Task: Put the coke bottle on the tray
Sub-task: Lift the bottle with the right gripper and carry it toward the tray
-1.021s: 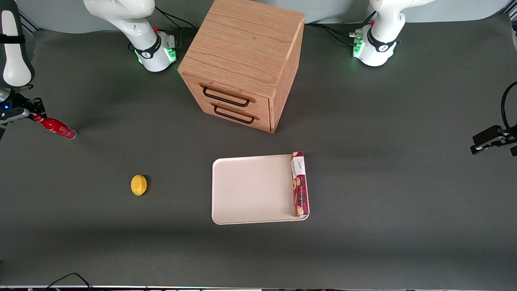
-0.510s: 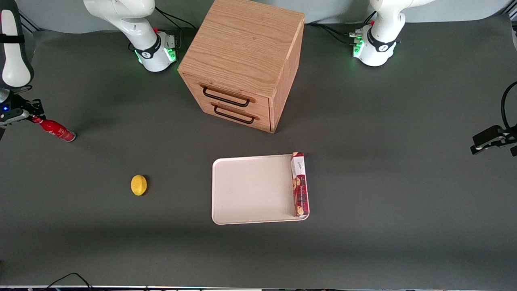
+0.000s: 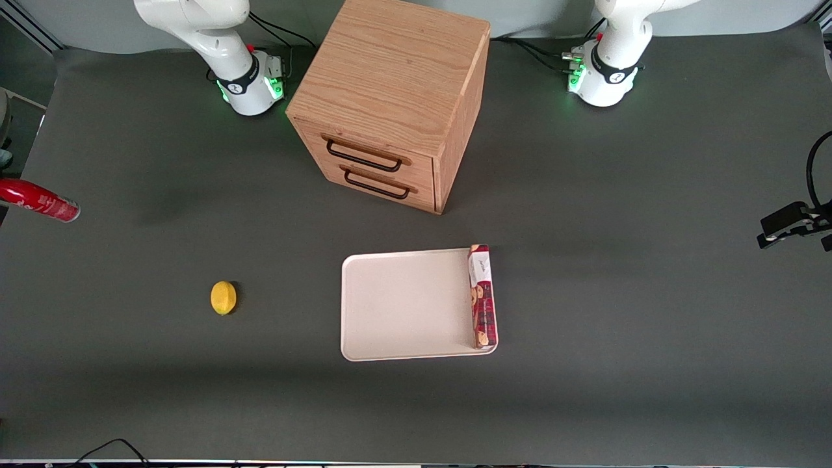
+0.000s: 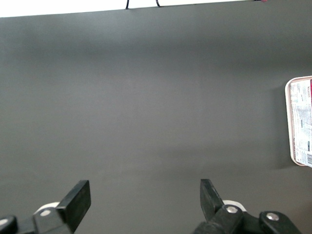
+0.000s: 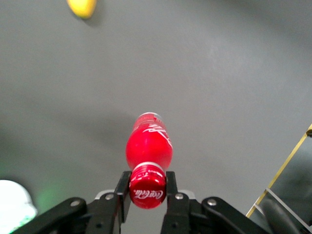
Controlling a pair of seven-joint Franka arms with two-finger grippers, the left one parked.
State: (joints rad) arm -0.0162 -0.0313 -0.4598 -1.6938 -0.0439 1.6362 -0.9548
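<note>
The gripper point(image 5: 147, 187) has its jaws pinched tight on the red cap of the coke bottle point(image 5: 148, 146), which hangs above the dark table point(image 3: 624, 364), clear of it. From the tray point(image 3: 403, 305), the bottle is far off toward the working arm's end, well past the yellow lemon point(image 3: 223, 298). A cookie box point(image 3: 482, 296) lies along the tray's edge.

Setting: robotics lab bench. Evidence: dark grey mat table point(image 3: 585, 214) with two white arm bases point(image 3: 250, 81) bolted at its edge, green status lights lit, cables trailing off. Staged props on the mat: wooden drawer cabinet point(image 3: 390, 104), off-white tray point(image 3: 403, 305), cookie box point(image 3: 482, 297), yellow object point(image 3: 223, 298).
</note>
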